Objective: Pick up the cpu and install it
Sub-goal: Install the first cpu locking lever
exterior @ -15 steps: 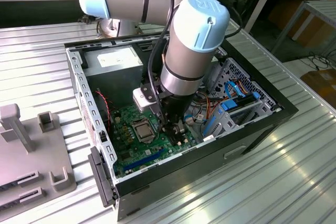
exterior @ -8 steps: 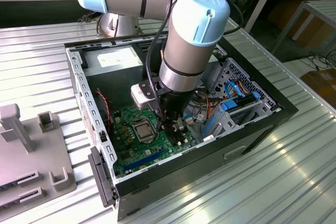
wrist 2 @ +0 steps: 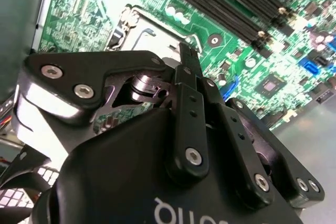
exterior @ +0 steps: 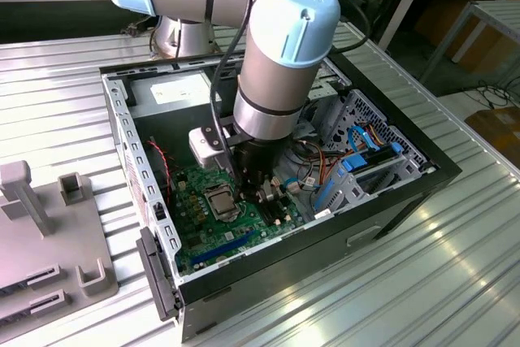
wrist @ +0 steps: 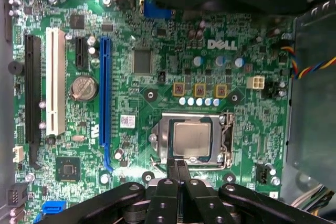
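The cpu (wrist: 192,139) is seen seated in the metal-framed socket (wrist: 228,139) of the green motherboard (wrist: 157,66), inside the open computer case (exterior: 406,188) set on the ribbed bench (exterior: 65,95). The gripper (wrist: 177,165) is held just above the socket's edge, its jaws pressed together with nothing gripped between them

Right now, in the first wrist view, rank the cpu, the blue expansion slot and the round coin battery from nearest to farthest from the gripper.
1. The cpu, seated in the metal-framed socket just past the gripper.
2. The blue expansion slot, off to one side.
3. The coin battery, beyond that slot.
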Robot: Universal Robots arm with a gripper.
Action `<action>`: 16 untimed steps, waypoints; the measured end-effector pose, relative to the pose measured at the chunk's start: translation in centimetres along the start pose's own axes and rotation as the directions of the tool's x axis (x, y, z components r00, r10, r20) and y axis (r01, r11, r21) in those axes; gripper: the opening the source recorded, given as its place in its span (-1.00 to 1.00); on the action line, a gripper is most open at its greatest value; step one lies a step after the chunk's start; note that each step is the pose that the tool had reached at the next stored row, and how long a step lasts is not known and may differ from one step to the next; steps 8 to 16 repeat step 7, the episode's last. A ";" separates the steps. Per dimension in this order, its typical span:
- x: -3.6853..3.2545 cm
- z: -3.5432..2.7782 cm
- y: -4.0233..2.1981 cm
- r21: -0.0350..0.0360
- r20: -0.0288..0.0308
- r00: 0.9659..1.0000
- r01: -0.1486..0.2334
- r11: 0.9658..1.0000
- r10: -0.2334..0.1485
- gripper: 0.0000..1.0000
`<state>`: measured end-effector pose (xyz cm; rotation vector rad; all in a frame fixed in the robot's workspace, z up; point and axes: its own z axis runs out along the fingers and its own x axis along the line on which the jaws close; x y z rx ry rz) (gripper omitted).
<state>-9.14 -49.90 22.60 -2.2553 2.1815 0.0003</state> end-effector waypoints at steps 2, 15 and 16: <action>-0.01 0.00 0.08 0.000 0.000 1.000 0.000 1.000 0.000 -0.79; -0.01 -0.01 0.10 0.000 -0.004 1.000 0.001 1.000 -0.001 -0.79; -0.01 -0.01 0.10 0.000 -0.004 1.000 0.001 1.000 -0.001 -0.79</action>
